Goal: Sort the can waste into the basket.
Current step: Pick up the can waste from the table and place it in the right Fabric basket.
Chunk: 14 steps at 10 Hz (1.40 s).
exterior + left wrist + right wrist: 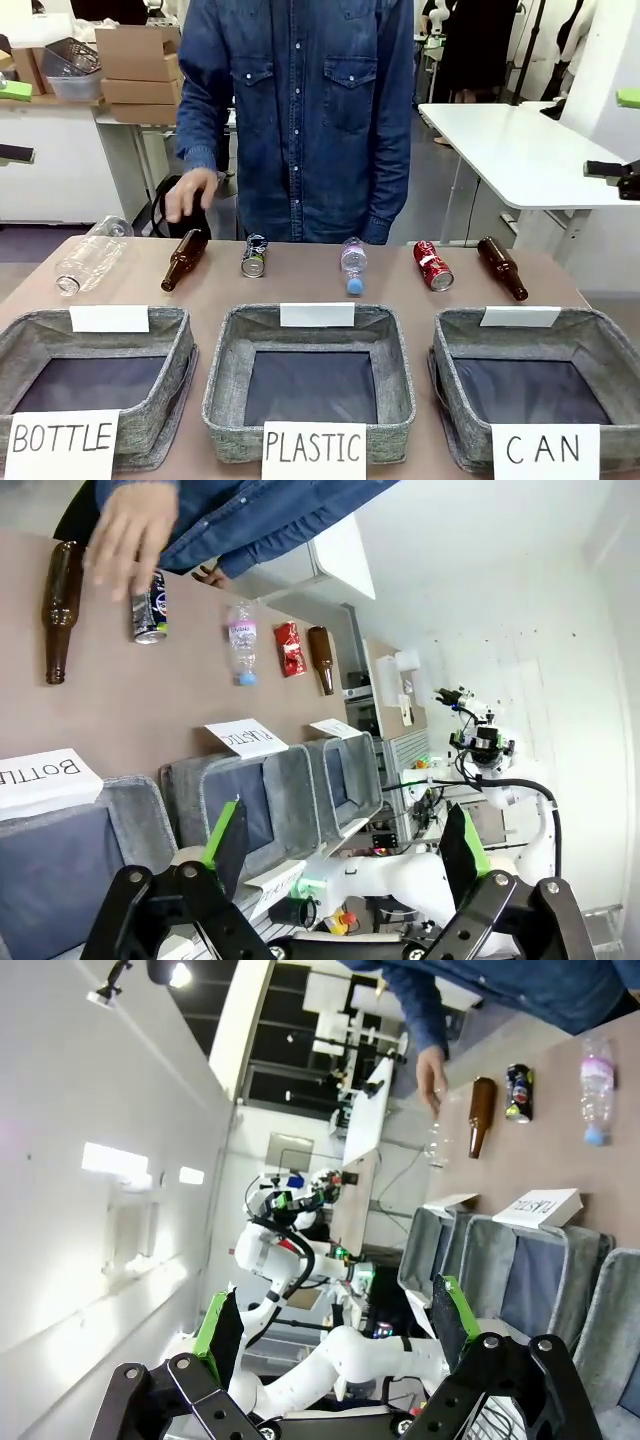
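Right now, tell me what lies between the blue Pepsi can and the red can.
One small clear plastic bottle with a blue cap lies between the Pepsi can and the red can, as the front view shows.

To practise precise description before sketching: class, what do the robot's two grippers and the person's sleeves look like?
The left gripper and right gripper look alike: black jointed linkages with round pivot bolts, two fingers each, every finger faced with a black pad, bright green along its outer side. The person's sleeve is long, dark blue denim, part of a shirt with buttoned chest pockets.
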Tool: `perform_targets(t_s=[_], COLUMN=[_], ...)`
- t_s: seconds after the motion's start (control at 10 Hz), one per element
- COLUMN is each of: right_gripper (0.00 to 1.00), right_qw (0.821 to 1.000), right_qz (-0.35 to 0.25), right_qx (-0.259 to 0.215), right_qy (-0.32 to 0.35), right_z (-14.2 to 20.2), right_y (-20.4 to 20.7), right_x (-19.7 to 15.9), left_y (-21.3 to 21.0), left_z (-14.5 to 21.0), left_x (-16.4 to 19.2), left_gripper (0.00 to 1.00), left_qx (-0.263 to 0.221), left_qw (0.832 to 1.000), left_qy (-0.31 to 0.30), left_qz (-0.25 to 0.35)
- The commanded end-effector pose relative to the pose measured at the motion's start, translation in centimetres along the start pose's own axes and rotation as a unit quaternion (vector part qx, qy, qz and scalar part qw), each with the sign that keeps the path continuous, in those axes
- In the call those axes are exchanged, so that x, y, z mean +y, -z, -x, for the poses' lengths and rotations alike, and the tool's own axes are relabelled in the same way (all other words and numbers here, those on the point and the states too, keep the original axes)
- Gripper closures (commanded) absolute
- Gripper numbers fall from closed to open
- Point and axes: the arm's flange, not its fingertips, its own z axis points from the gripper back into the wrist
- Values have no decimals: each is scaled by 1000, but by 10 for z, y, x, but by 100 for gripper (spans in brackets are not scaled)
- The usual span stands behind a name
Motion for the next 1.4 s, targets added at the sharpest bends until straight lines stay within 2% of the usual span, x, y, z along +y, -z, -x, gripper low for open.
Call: perform_targets(t_s=[0.0, 0.3, 0.4, 0.5, 0.6, 0.7, 0.8, 0.9, 1.0, 1.1, 1.3], right_gripper=[0, 0, 0, 0, 0, 0, 0, 0, 0, 0, 0], right_qw=[1000, 1000, 1000, 1000, 1000, 1000, 1000, 1000, 1000, 1000, 1000], right_qz=[-9, -9, -9, -9, -9, -9, -9, -9, -9, -9, -9], right_qx=[-6, -6, -6, -6, -6, -6, -6, -6, -6, -6, -6], right_qy=[-16, -16, -16, -16, -16, -16, -16, -16, -16, -16, -16], right_z=[-6, -6, -6, -6, -6, -6, -6, -6, -6, -6, -6], right_y=[0, 0, 0, 0, 0, 0, 0, 0, 0, 0, 0], right_x=[2, 2, 2, 2, 2, 2, 2, 2, 2, 2, 2], left_y=[-2, -2, 28, 72, 106, 127, 134, 121, 83, 42, -15], left_z=[-3, 0, -16, -38, -56, -69, -80, -86, -88, -85, -72], left_x=[0, 1, -4, -5, 0, 7, 15, 21, 17, 14, 16], left_gripper=[0, 0, 0, 0, 0, 0, 0, 0, 0, 0, 0], left_qx=[-3, 0, 11, 62, 74, 85, 73, 61, 45, 5, -38], left_qw=[1000, 1000, 999, 995, 990, 984, 980, 980, 986, 991, 991], left_qy=[8, -1, 4, 2, -13, -25, -43, -54, -59, -65, -67], left_qz=[9, -1, -50, -82, -123, -155, -182, -182, -148, -119, -108])
